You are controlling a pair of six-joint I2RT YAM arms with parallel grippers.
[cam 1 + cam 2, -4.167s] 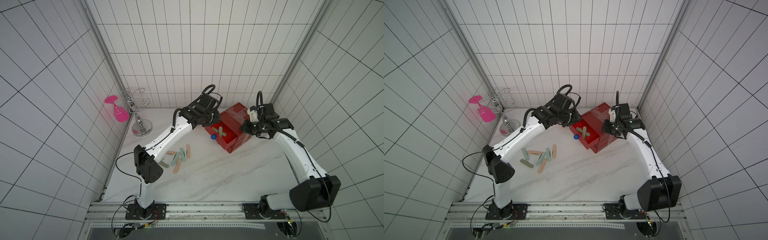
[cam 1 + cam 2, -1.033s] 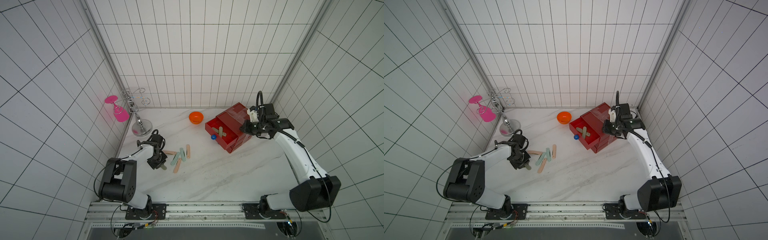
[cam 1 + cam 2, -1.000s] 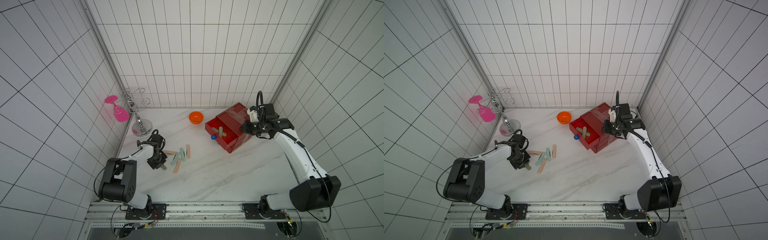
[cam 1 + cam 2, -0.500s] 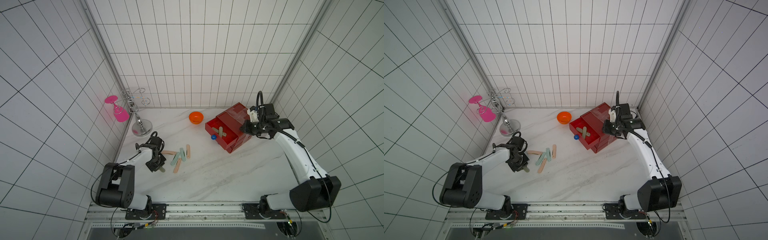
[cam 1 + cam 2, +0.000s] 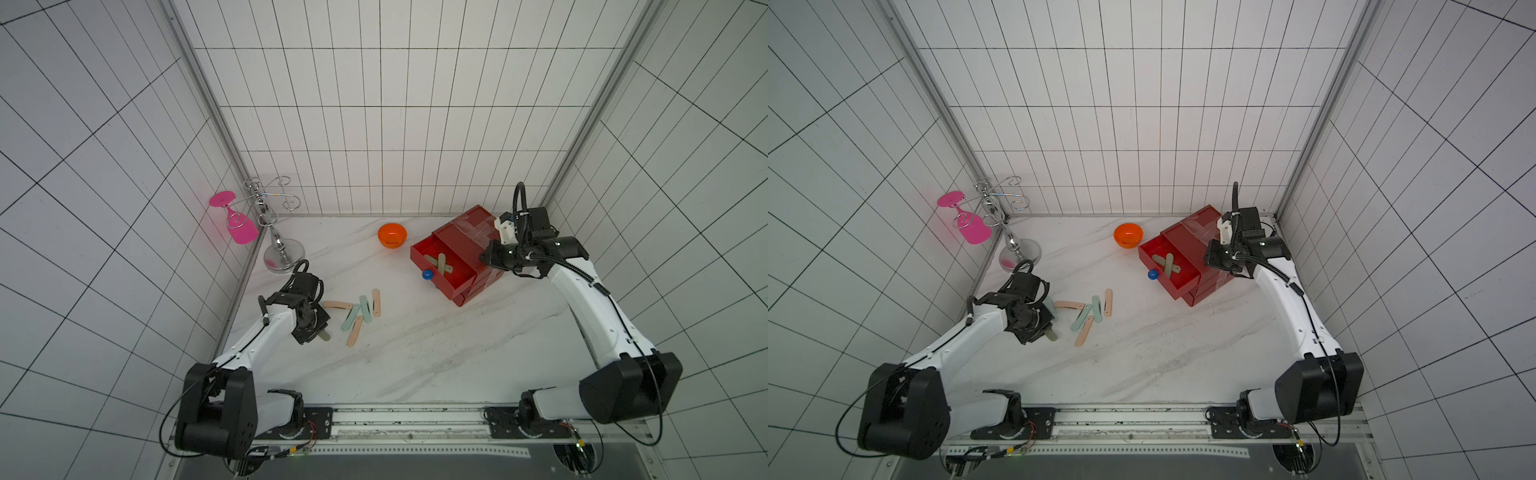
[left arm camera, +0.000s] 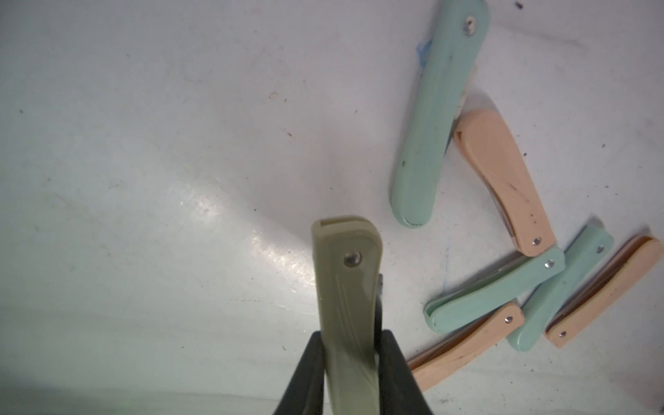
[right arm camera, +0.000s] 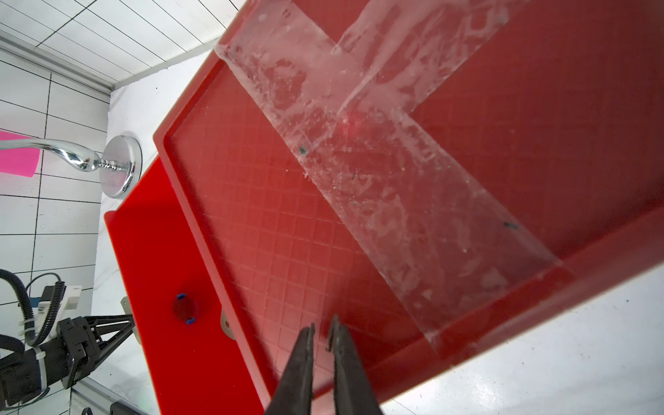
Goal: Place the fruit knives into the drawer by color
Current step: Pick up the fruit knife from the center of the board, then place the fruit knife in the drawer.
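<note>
At far left a pink plastic wine glass [image 5: 240, 230] is hung upside down on a chrome wire rack [image 5: 277, 257]. Next, the left gripper [image 6: 350, 337] is clenched on a slim olive-grey plastic fruit knife [image 6: 345, 280], held low over the white marble tabletop [image 5: 415, 345]; contact with it cannot be told. Just beside it, the loose fruit knives [image 5: 357, 311] are scattered flat, three peach-pink and three mint-green, some touching or overlapping. Further right, near the back wall, a small orange bowl [image 5: 391, 236] is seen. Beside it stands the red three-drawer chest [image 5: 469, 237], with clear tape across its top. Its top drawer [image 5: 457, 276] is pulled out, blue ball knob [image 5: 427, 274] in front, and two olive-grey knives [image 5: 441, 264] are crossed inside. At right, the right gripper [image 7: 321, 328] is placed over the taped top, jaws nearly together, nothing between them.
</note>
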